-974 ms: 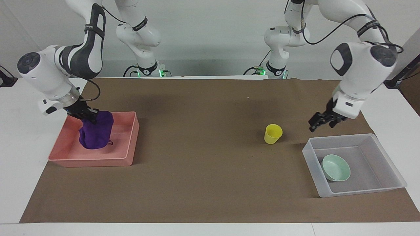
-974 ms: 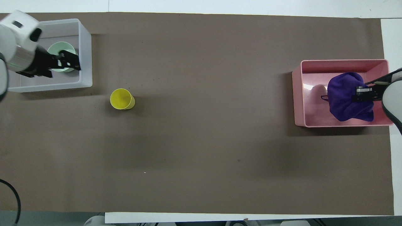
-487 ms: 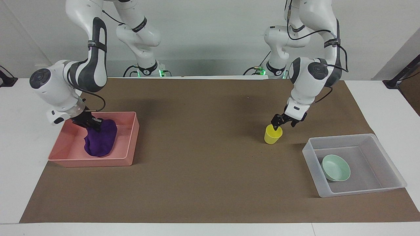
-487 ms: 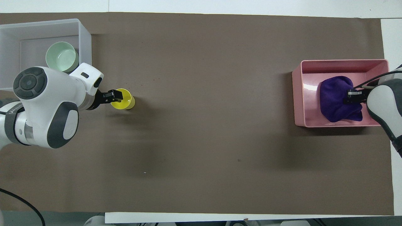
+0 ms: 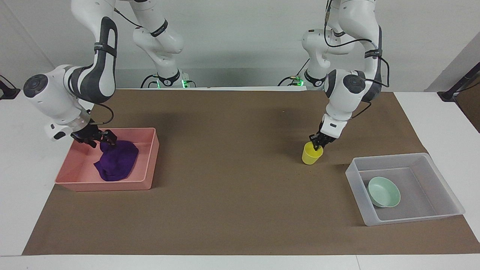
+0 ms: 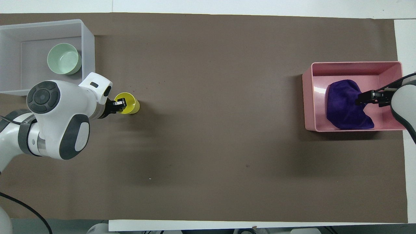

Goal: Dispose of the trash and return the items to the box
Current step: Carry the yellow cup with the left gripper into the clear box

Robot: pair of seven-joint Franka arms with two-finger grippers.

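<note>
On the brown-papered desk point(image 5: 232, 210), the right end effector point(image 5: 103, 138) has just released the rag point(image 5: 117, 164) into the pink tray point(image 5: 148, 157), while the left end effector point(image 5: 317, 144) is now at the cup point(image 5: 310, 156) rim beside the box point(image 5: 442, 215) holding the bowl point(image 5: 383, 192).

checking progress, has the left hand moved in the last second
Yes: the left hand went from above the clear box to the yellow cup rim.

We cannot tell whether the left tool point(image 5: 317, 144) pinches the rim of the small bright yellow plastic cup point(image 5: 311, 155). In the overhead view, the translucent grey-white plastic bin point(image 6: 87, 61) is cut off by the edge, and the right arm's wrist runs out of view.
</note>
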